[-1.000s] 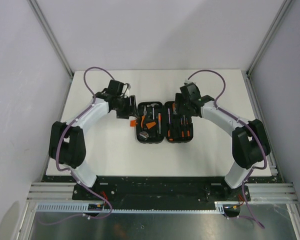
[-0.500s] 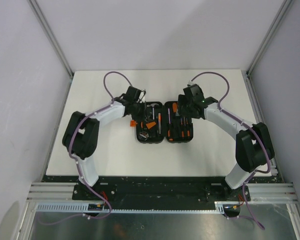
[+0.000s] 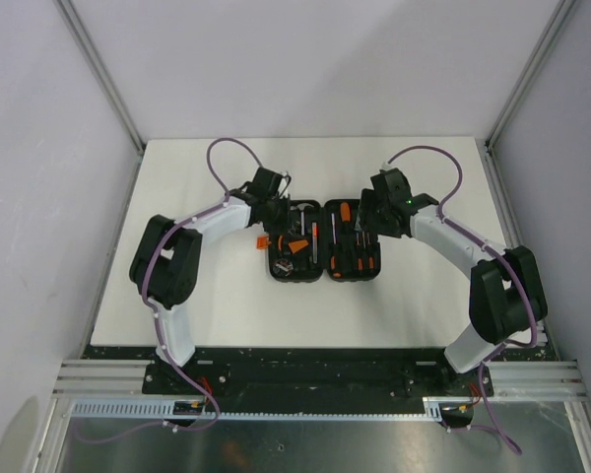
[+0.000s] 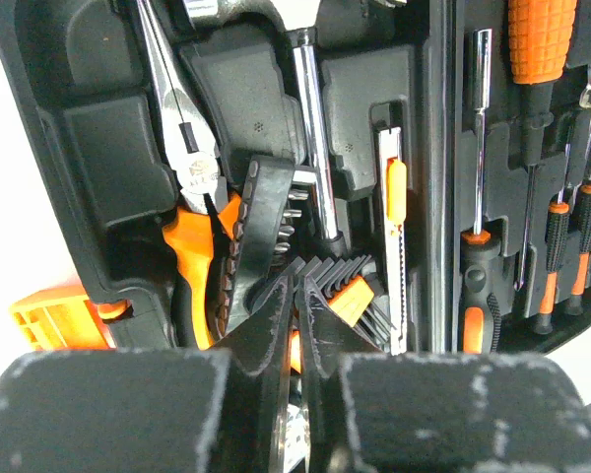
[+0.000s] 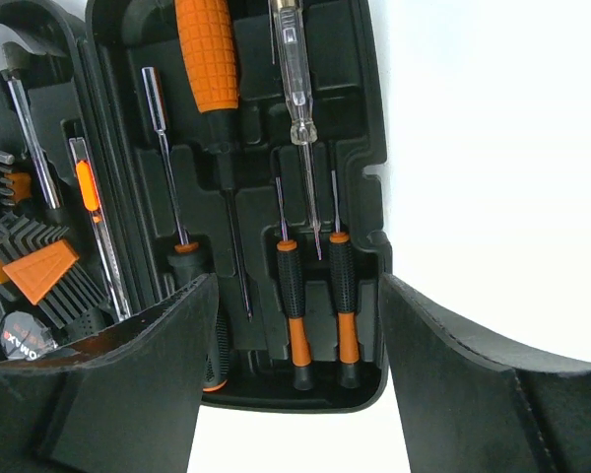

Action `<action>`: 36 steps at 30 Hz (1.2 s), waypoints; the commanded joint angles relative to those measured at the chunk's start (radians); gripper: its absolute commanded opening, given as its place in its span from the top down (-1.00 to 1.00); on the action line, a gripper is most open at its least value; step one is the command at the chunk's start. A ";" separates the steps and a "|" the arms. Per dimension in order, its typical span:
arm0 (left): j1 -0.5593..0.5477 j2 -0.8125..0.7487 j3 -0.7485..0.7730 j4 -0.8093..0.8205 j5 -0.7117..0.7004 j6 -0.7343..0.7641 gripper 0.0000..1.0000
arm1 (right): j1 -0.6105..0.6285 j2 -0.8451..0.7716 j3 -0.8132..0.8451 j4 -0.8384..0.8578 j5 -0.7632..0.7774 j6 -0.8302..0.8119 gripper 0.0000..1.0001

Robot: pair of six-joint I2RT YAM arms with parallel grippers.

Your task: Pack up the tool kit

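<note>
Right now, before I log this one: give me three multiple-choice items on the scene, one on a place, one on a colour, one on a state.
1. Where is the left claw?
A) over the hex keys in the tool kit
B) over bare table
C) over the screwdriver half

2. What colour is the handle of the big screwdriver?
A) blue
B) orange
C) grey

3. How does the right claw stand?
A) shut on a screwdriver
B) shut, empty
C) open

Answers: 1 A, its tip sits right at the fanned keys; 2 B, the ribbed grip is orange; 3 C, a wide gap shows, with nothing gripped.
</note>
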 commanded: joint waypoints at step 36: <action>-0.053 -0.108 -0.124 0.097 -0.090 0.026 0.91 | -0.036 0.010 -0.012 0.000 -0.025 0.000 -0.36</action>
